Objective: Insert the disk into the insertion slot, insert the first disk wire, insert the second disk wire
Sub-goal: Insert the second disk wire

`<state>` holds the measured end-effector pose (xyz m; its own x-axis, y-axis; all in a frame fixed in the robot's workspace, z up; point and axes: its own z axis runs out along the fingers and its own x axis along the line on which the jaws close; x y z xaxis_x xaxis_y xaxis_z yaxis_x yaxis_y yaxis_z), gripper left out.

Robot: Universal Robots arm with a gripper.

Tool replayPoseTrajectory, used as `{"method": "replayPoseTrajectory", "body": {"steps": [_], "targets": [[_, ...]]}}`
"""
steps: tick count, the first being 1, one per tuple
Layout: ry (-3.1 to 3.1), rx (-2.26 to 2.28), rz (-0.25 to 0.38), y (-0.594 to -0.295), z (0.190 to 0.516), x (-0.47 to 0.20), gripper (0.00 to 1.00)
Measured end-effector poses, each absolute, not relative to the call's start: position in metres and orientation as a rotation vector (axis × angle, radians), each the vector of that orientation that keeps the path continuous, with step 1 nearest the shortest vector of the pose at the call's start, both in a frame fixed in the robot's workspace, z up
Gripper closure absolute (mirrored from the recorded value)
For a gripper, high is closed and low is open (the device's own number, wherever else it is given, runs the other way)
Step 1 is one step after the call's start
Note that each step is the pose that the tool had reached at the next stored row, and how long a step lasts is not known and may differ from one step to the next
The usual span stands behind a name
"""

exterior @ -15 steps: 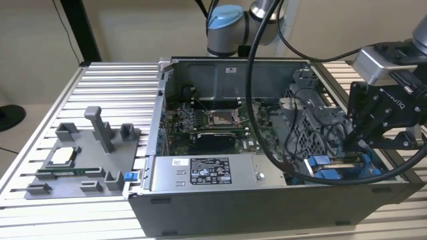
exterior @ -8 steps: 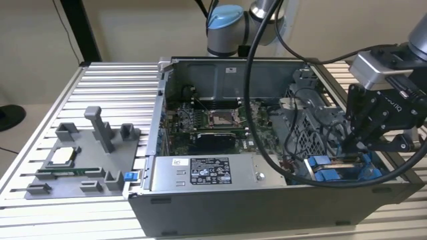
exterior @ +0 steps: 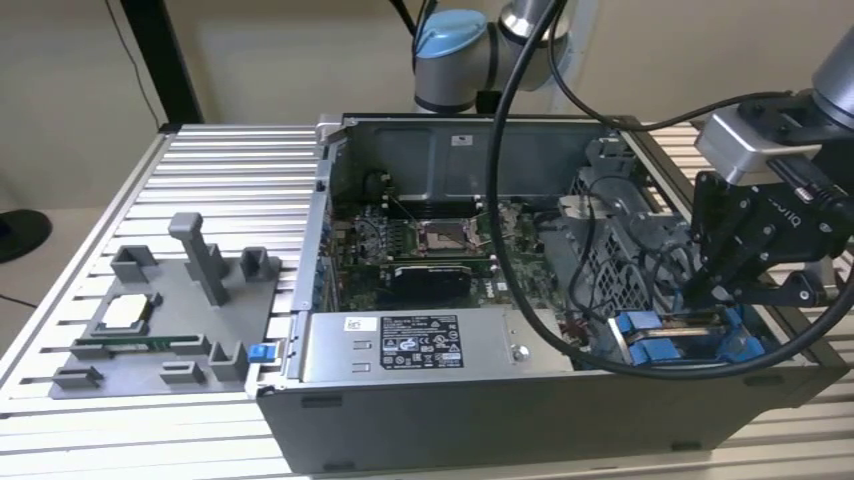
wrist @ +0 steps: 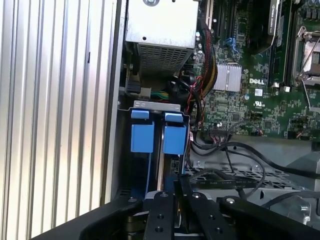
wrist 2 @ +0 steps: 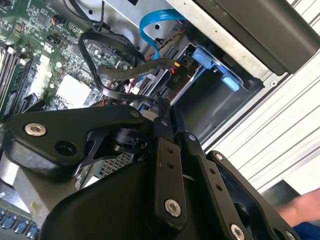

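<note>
My black gripper (exterior: 705,290) reaches down into the open computer case at the exterior view's right, over the insertion slot (exterior: 694,345). The disk's blue carrier frame (wrist 2: 216,64) stands in that grey metal bay; blue rails (wrist: 141,136) show in the first wrist view. A black disk wire (wrist 2: 135,70) with a connector runs to the disk's end, beside a blue cable (wrist 2: 152,22). A second black wire (wrist 2: 112,92) loops to my fingertips. My fingers (wrist 2: 163,145) are drawn together on its end, just above the bay (wrist: 157,106).
The green motherboard (wrist: 260,95) and a silver power supply (exterior: 407,345) lie inside the case. A grey plastic fixture tray (exterior: 160,320) with upright posts sits on the ribbed aluminium table (exterior: 214,160) at the exterior view's left. Thick black cables (exterior: 501,200) hang across the case.
</note>
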<state>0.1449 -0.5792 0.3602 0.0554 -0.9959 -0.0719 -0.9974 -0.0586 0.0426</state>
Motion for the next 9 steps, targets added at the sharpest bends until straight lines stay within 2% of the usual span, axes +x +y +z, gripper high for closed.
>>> {"method": "replayPoseTrajectory", "body": {"steps": [9], "targets": [[2.142, -2.268, 0.126, -0.5792, 0.3572, 0.1449, 1.0]]}}
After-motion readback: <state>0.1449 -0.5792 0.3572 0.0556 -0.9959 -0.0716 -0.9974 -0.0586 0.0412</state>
